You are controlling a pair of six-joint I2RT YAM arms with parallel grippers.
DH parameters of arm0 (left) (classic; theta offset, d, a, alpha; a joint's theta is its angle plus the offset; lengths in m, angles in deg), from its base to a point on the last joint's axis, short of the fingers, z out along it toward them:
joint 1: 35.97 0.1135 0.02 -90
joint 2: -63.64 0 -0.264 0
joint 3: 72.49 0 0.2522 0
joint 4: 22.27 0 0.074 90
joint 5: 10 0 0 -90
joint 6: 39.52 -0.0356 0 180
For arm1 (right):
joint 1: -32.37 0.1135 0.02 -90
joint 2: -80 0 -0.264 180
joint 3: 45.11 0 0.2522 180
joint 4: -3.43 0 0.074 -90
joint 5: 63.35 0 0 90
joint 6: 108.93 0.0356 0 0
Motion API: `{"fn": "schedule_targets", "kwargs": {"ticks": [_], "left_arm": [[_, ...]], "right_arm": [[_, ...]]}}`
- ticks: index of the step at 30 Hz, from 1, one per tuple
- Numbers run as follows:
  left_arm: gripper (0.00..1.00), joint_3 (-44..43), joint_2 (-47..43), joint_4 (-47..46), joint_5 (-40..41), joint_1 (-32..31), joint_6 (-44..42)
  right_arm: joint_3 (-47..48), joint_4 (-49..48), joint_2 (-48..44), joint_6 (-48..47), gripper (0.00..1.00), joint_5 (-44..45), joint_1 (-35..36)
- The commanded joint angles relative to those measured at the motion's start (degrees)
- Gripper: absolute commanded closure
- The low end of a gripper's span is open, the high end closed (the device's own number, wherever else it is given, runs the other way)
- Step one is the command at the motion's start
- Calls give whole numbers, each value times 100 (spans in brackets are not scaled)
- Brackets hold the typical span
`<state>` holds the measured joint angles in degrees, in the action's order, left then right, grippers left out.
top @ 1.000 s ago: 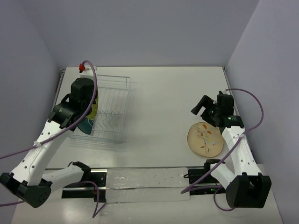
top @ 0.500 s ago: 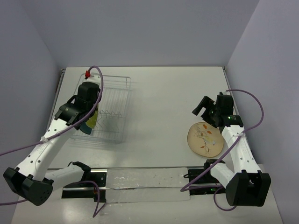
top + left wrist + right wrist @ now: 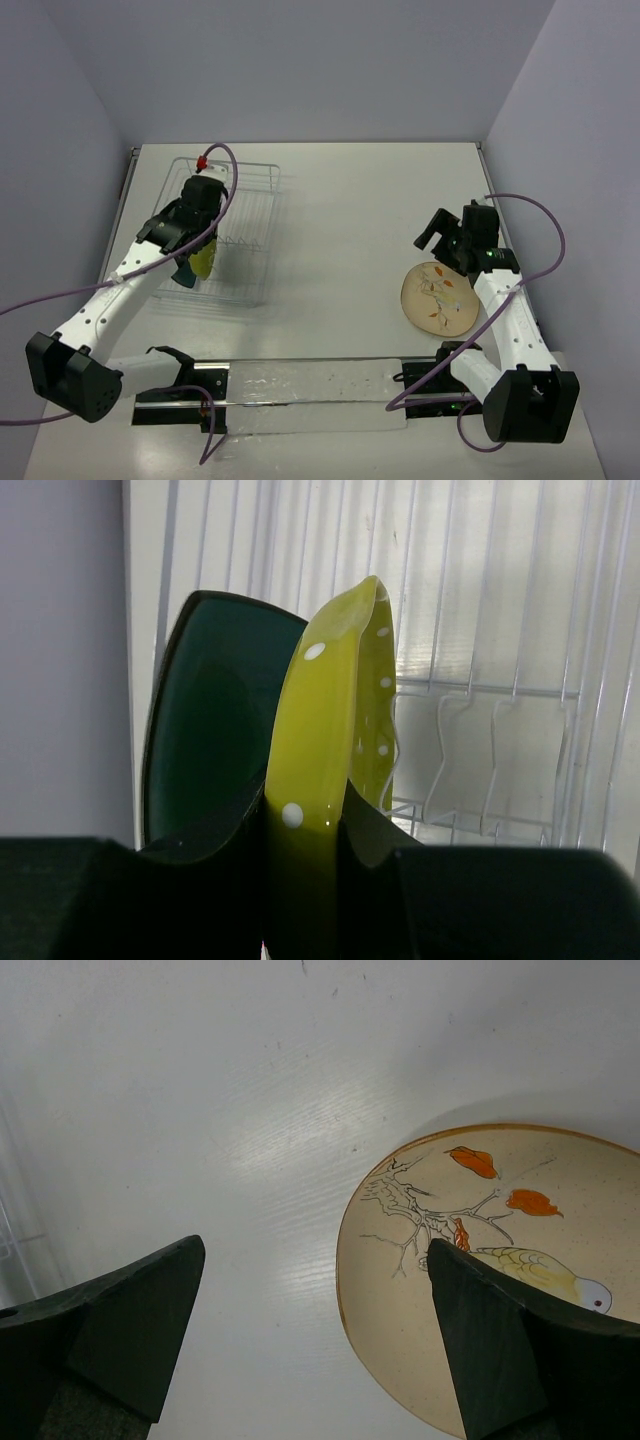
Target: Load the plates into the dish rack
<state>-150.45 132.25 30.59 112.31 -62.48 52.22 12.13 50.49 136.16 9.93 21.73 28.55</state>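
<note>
The left arm [image 3: 120, 290] extends forward; the left gripper [image 3: 305, 830] has its jaws clamped narrow. The right arm [image 3: 510, 325] reaches forward, right gripper [image 3: 312, 1250] angled down, jaws spread wide.

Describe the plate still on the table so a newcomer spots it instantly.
On the table's right side, beside the right arm, lies the cream plate. It is round, flat, with an orange-leaf branch print; the teal plate and dotted yellow-green plate stand at the dish rack.

I'm looking down at a white worktop [image 3: 350, 200] closed in by three plain lavender-grey walls: a back wall [image 3: 320, 70], a left wall [image 3: 50, 190] and a right wall [image 3: 575, 140]. The light is soft and even, leaving a faint sheen on the worktop.
</note>
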Motion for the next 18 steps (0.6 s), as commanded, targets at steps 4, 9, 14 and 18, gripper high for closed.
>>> {"fn": "schedule_targets", "kwargs": {"ticks": [4,9,14,18], "left_arm": [[100,111,172,-505,-76,111,46],[100,233,329,-418,-37,111,363],[73,282,381,-489,-228,111,494],[49,348,388,-570,-322,111,501]], "right_arm": [[-53,-79,-63,-22,0,222,-58],[-62,-87,-29,38,0,254,-64],[-75,-76,97,75,0,205,-102],[-130,-158,105,136,0,155,-128]]}}
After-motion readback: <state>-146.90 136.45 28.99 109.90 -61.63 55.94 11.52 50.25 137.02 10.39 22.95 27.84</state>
